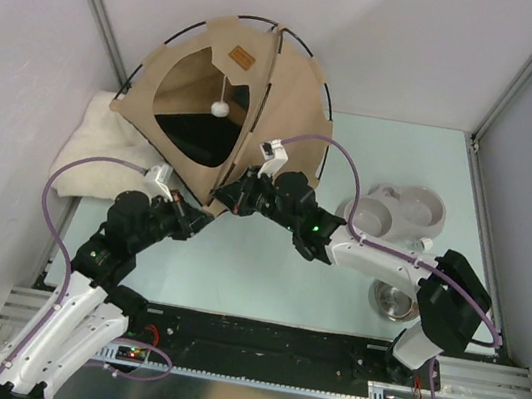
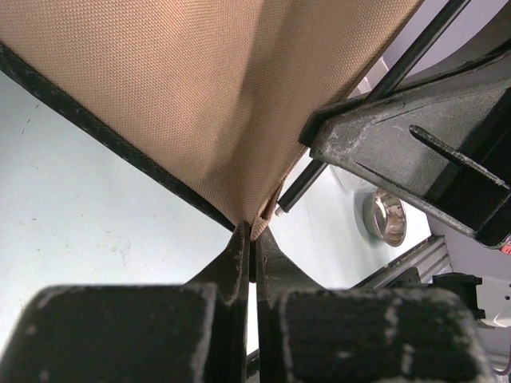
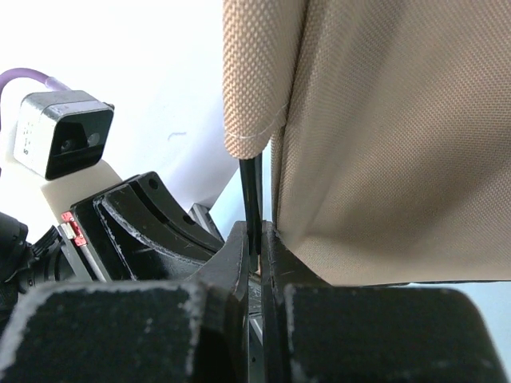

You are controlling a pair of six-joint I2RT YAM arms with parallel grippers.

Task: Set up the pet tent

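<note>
The tan fabric pet tent with black trim (image 1: 283, 121) stands domed in the upper centre of the overhead view, so most of the setup looks done. What seems left is its near bottom corner, at mid-frame. There the left gripper (image 2: 252, 239) is pinched tight on the corner fabric, and the right gripper (image 3: 255, 239) is clamped on a thin dark pole (image 3: 251, 187). The doorway faces lower left. The pole's length runs from that corner up toward the peak.
</note>
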